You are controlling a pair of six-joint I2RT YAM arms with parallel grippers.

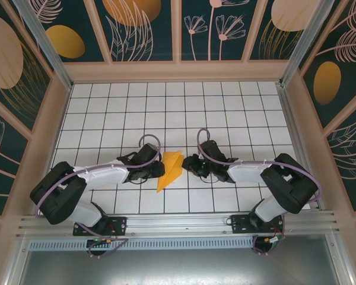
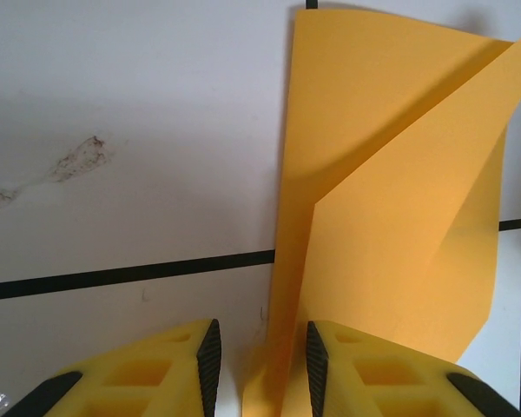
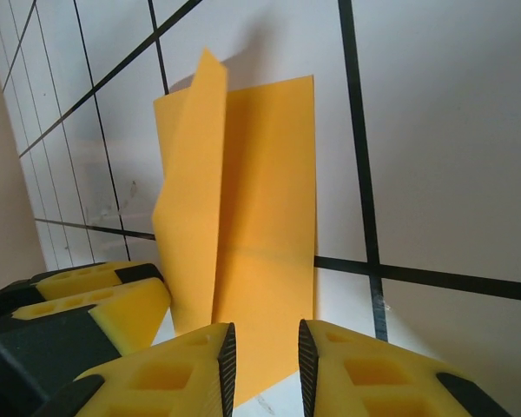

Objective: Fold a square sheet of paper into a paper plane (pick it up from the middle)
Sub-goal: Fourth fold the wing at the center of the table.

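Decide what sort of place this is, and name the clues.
Probably a purpose-built robot test booth: a white grid-tiled table, enclosing walls with leafy wallpaper, and two arms bolted to an aluminium rail.

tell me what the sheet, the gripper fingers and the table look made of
Sheet: thin matte orange-yellow paper, going by its sharp creases and standing flaps. Fingers: yellow moulded plastic or foam, with recessed pockets, and black, likely rubber, pads. Table: smooth white board with a printed black grid, slightly scuffed; exact material unclear.
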